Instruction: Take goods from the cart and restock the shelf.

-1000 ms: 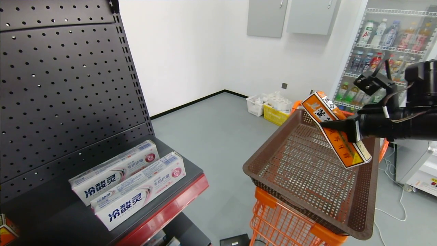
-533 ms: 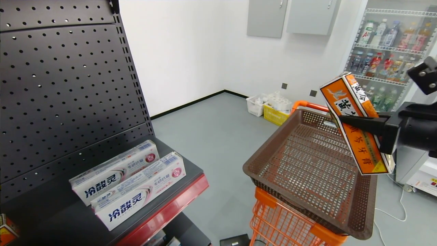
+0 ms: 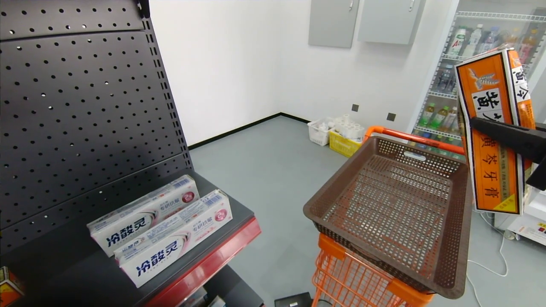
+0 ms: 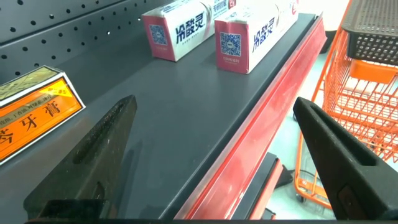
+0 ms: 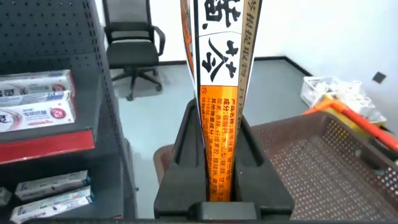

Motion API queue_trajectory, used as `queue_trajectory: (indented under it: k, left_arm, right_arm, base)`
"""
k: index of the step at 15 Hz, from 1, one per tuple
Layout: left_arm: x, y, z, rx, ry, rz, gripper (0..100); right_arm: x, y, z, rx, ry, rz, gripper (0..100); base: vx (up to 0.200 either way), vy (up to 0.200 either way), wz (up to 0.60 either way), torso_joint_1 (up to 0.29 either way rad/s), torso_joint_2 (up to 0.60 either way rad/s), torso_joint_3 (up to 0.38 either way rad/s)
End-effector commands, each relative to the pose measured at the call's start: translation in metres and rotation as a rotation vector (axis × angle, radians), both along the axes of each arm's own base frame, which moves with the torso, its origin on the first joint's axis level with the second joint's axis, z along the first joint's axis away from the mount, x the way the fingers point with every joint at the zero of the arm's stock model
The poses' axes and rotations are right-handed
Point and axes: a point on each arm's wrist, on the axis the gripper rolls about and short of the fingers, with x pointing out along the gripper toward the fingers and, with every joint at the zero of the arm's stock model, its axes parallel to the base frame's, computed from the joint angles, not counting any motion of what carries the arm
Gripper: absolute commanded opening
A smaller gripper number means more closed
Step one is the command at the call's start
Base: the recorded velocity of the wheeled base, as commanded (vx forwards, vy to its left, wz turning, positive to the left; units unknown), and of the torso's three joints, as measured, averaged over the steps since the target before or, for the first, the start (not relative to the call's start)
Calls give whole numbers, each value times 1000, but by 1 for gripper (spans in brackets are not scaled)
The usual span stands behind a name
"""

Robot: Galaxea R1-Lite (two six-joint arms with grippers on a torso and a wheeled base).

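I see my right gripper clamped across the orange box, covering part of its lettering, and my left gripper spread apart over the shelf.

Up goes the orange box, clamped in the right gripper's jaws. A second ago it was tilted low over the far corner of the brown cart basket; now it's lifted above the basket's right rim and swung nearly upright.
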Motion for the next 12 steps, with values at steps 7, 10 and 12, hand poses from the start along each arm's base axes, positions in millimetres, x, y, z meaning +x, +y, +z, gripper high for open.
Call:
queue_trajectory:
  k: [7,10,12]
  left_arm:
    - [0,0,0,-1,1,1,100]
    - [0,0,0,0,1,1,100]
    - [0,0,0,0,1,1,100]
  right_arm:
    - [6,1,-7,-5,32,-111,0]
    - [7,4,-10,-7,42,-96,0]
    - [10,5,-11,-8,51,-94,0]
  base:
    - [0,0,0,0,0,0]
    - [0,0,200,1,2,1]
    - [0,0,600,-2,0,2]
